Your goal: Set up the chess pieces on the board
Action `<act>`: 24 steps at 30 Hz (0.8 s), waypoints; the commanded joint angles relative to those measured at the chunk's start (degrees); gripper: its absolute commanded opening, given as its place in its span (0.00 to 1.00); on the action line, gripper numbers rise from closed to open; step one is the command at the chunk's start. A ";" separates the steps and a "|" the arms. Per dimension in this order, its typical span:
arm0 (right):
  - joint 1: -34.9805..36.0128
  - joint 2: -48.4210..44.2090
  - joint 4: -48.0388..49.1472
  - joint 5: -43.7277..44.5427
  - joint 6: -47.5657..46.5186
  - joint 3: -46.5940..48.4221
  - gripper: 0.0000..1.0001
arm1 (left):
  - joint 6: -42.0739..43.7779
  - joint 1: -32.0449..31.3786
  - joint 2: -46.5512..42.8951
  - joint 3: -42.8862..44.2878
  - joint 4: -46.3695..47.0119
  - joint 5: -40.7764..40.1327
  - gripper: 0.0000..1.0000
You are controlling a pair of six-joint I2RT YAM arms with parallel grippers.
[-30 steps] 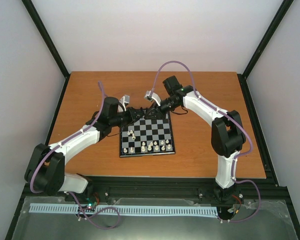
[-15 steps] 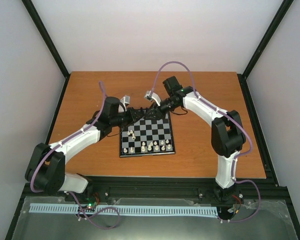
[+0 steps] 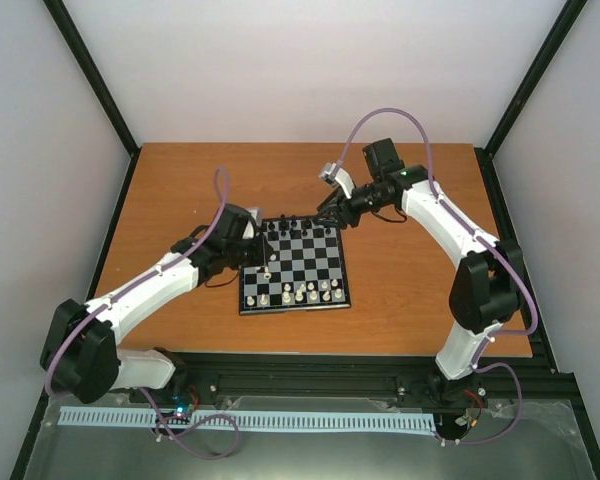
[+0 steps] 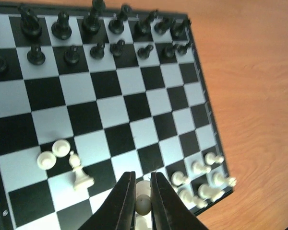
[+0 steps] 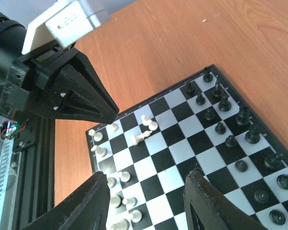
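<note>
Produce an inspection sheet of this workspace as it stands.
Surface: orange-brown wooden table.
Job's things: board lies mid-table; black pieces line its two far rows; white pieces stand only partly placed on the near side.
Clutter: nothing seen.
Grippers: left pincer shut on a white piece; right pincer open, empty, by the board's far right corner.
Cables: purple cables loop along both arms.
Surroundings: pale walls, black frame posts.

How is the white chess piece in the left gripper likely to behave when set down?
The white chess piece is tiny between the left gripper fingers, so it is probably very light and rigid. It likely tips easily: a toppled white piece lies on the board. Being rounded, it may slip.
</note>
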 commanded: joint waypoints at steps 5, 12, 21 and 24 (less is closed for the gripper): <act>0.44 -3.33 2.16 1.48 0.44 -6.14 0.43 | 7.39 -4.81 0.14 -1.67 -5.51 -8.23 0.12; 0.38 -1.77 2.01 0.94 0.24 -6.79 0.43 | 8.03 -10.39 6.79 1.30 -9.05 -12.29 0.12; 0.39 -1.23 1.49 0.82 -0.54 -6.93 0.43 | 7.19 -11.78 9.95 1.71 -8.99 -13.54 0.12; 0.39 -0.94 1.35 0.76 -0.77 -6.92 0.43 | 7.38 -11.78 10.94 1.97 -8.95 -13.23 0.12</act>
